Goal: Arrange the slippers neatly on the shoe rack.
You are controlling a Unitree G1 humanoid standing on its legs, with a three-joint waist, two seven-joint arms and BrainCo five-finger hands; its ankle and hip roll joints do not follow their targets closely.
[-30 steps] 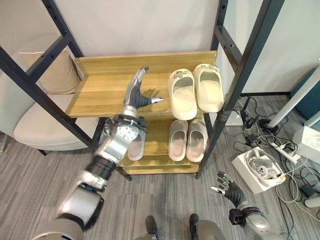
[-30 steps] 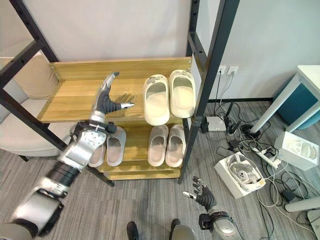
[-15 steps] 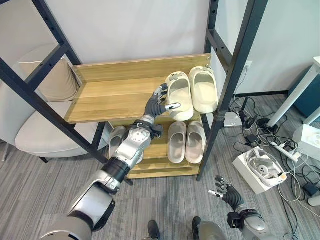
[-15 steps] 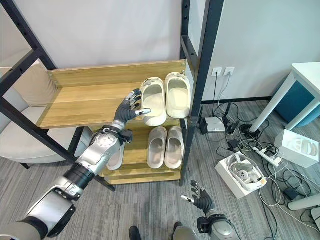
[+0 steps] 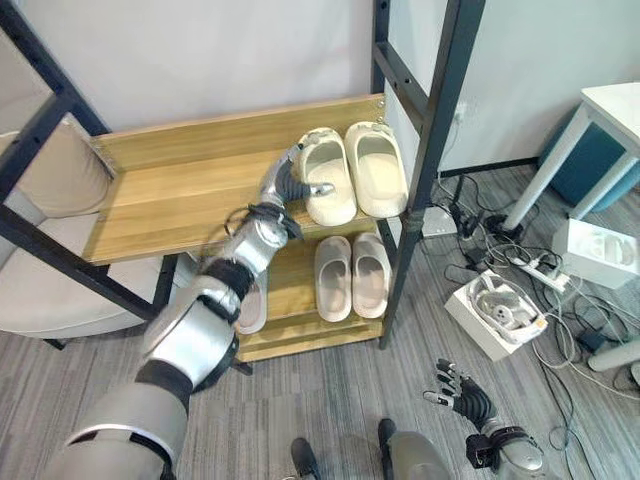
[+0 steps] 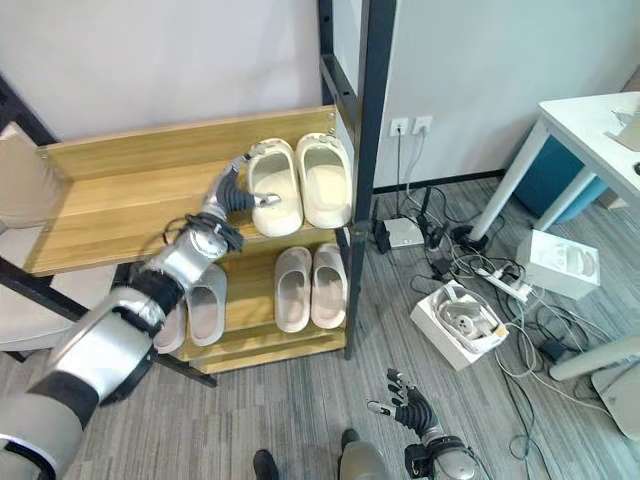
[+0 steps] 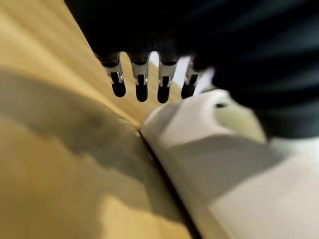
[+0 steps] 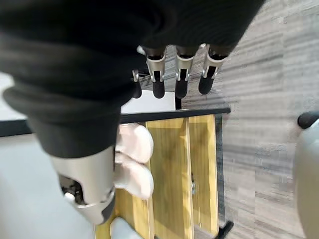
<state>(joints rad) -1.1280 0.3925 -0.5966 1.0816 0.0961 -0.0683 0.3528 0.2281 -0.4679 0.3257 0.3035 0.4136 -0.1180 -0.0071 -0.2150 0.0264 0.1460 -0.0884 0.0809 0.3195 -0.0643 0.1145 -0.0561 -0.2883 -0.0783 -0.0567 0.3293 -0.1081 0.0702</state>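
Stock on wooden two-shelf shoe rack with black metal frame (image 5: 190, 190): upper shelf carries a pair of cream foam slippers (image 5: 352, 183) side by side at its right end, toes toward the back board. Lower shelf carries a pair of pale pink slippers (image 5: 351, 276) directly beneath them, plus another pale slipper (image 6: 207, 303) further left, partly hidden behind the arm.

Left robot hand (image 5: 287, 185): over the upper shelf, just beside the left cream slipper, fingers (image 7: 141, 85) straight and released, thumb reaching over that slipper's middle.

Right robot hand (image 5: 462, 392): low over the grey wood-pattern floor (image 5: 330, 400), fingers spread, holding nothing.

Beige cushioned chair (image 5: 45, 290) left of the rack.
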